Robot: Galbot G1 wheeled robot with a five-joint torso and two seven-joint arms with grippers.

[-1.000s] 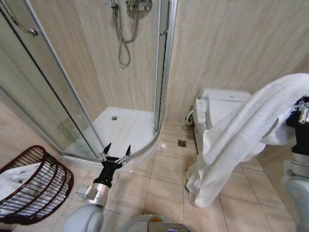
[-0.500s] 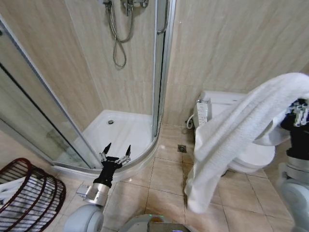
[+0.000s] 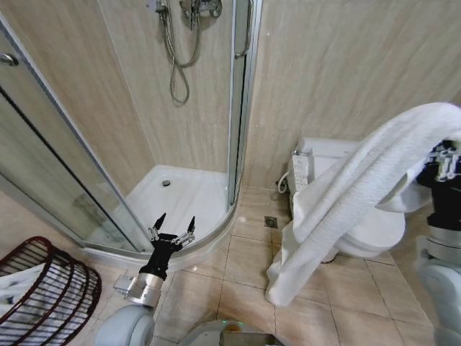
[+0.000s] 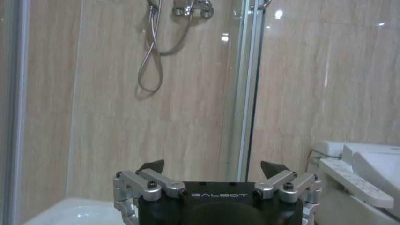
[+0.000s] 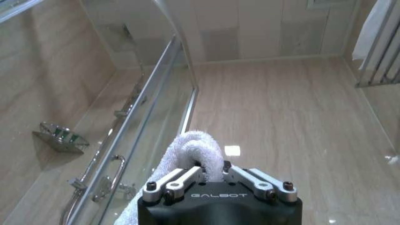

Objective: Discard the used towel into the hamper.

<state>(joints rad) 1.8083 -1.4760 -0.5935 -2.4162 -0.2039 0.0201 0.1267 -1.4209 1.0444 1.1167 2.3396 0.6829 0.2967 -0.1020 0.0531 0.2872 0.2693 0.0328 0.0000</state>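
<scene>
A long white towel (image 3: 346,209) hangs from my right gripper (image 3: 448,160) at the right edge of the head view, its lower end swinging just above the floor tiles. The right wrist view shows that gripper (image 5: 212,172) shut on a fold of the towel (image 5: 195,152). The hamper (image 3: 45,295), a dark red-brown wire basket with something white inside, stands at the lower left of the head view. My left gripper (image 3: 173,225) is held low in front of me, open and empty, pointing at the shower; the left wrist view shows its fingers (image 4: 151,166) spread.
A glass shower cabin (image 3: 180,194) with a white tray fills the middle and left. A white toilet (image 3: 360,223) stands against the wall behind the towel. Beige floor tiles with a small drain (image 3: 271,221) lie between them.
The camera has shifted, so the hamper sits farther to the lower left than a second ago. The towel's lower end has swung a little leftward. Both grippers hold as before.
</scene>
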